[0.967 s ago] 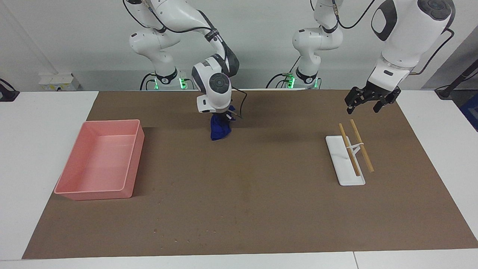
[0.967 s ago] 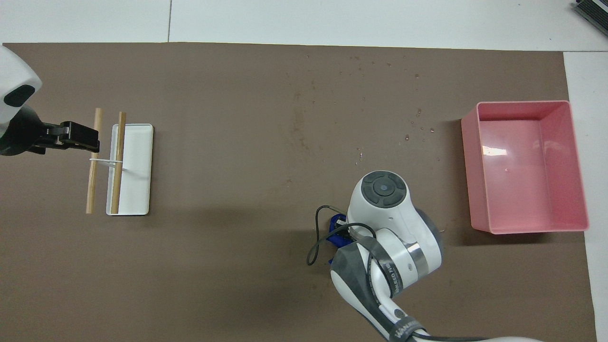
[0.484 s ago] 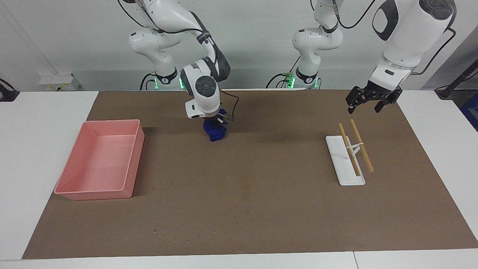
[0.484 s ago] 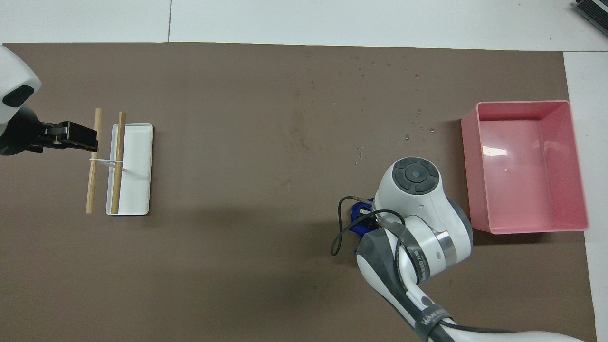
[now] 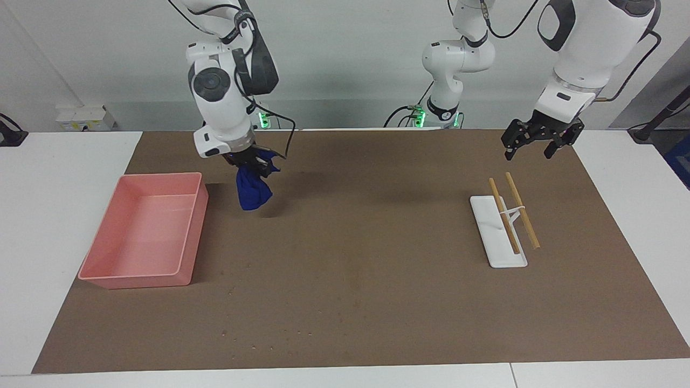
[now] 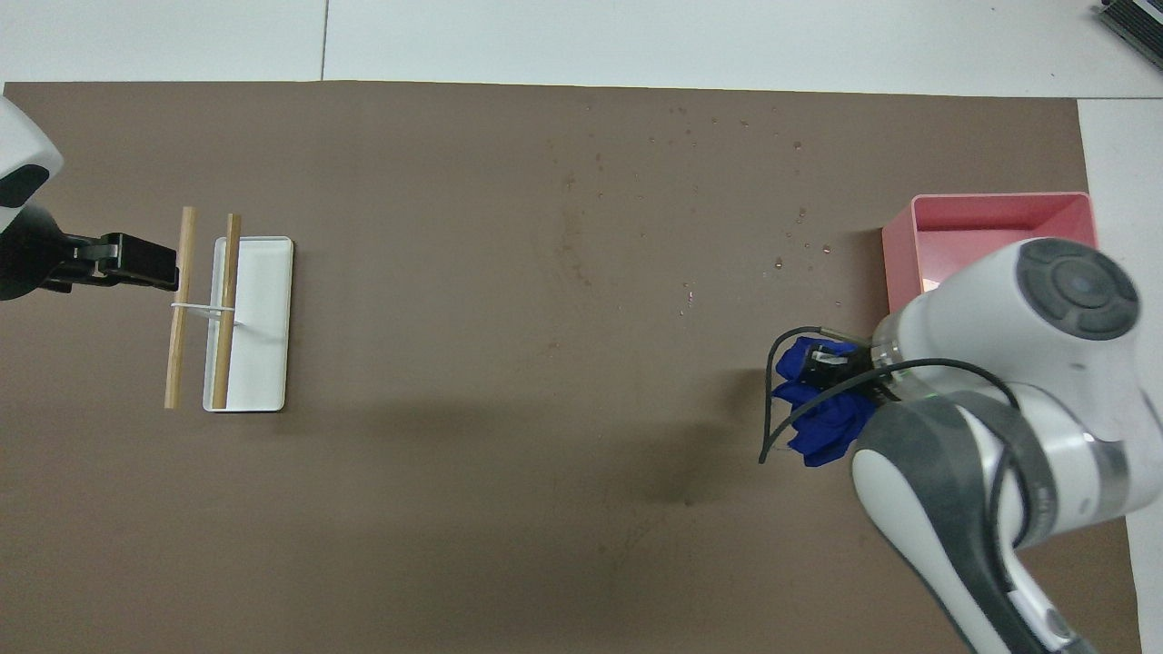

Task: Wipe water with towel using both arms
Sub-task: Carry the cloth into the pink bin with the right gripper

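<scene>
The deep blue towel [image 5: 252, 192] hangs bunched from my right gripper [image 5: 252, 166], which is shut on its top. It is held in the air over the brown mat, just beside the pink tray [image 5: 197, 226]. From above, the towel [image 6: 822, 425] shows under the right gripper [image 6: 831, 360], partly covered by the arm. Water drops [image 6: 789, 247] speckle the mat farther from the robots than the towel, and more drops [image 5: 269, 334] lie near the mat's edge. My left gripper [image 5: 526, 153] hangs open and holds nothing, over the mat by the wooden sticks [image 5: 520, 210].
A white rectangular dish [image 5: 498, 240] carries two wooden sticks tied with a white band, toward the left arm's end; from above the dish [image 6: 263, 363] lies beside the left gripper [image 6: 150, 263]. The pink tray [image 6: 990, 197] is partly covered by the right arm.
The right arm has lifted and swung the towel from mid-mat toward the pink tray at its own end of the table. The left gripper has hardly moved.
</scene>
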Robot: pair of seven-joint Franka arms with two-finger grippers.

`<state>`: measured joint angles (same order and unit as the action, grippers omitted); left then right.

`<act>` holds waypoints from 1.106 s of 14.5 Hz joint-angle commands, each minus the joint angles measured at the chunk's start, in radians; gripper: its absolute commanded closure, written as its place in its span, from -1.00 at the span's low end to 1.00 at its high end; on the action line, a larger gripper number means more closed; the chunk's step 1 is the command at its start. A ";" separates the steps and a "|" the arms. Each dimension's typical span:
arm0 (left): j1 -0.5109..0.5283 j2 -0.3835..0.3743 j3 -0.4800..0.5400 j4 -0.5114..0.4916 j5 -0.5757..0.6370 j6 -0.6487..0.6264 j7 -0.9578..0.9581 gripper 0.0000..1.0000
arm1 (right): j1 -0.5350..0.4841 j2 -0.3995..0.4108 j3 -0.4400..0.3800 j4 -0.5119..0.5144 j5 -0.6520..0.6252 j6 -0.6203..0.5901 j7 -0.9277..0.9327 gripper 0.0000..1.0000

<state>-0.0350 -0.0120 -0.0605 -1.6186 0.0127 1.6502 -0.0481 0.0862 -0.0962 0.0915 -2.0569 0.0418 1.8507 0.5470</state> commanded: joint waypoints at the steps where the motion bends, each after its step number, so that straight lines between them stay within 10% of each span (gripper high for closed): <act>1: -0.008 -0.019 0.011 -0.004 0.021 -0.018 0.008 -1.00 | -0.148 -0.005 0.007 0.069 0.001 -0.031 -0.196 1.00; 12: -0.005 -0.029 0.010 -0.009 0.021 -0.020 0.005 -1.00 | -0.480 0.165 0.002 0.078 -0.017 -0.045 -0.493 1.00; 14: -0.006 -0.029 0.010 -0.012 0.021 -0.015 0.005 -1.00 | -0.476 0.164 0.004 0.075 -0.017 -0.050 -0.469 -0.59; 16: -0.006 -0.031 0.010 -0.015 0.021 -0.013 0.005 -1.00 | -0.476 0.165 0.004 0.080 -0.017 -0.050 -0.464 -0.84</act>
<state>-0.0342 -0.0235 -0.0551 -1.6187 0.0135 1.6472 -0.0481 -0.3856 0.0853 0.0863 -1.9886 0.0420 1.8130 0.0638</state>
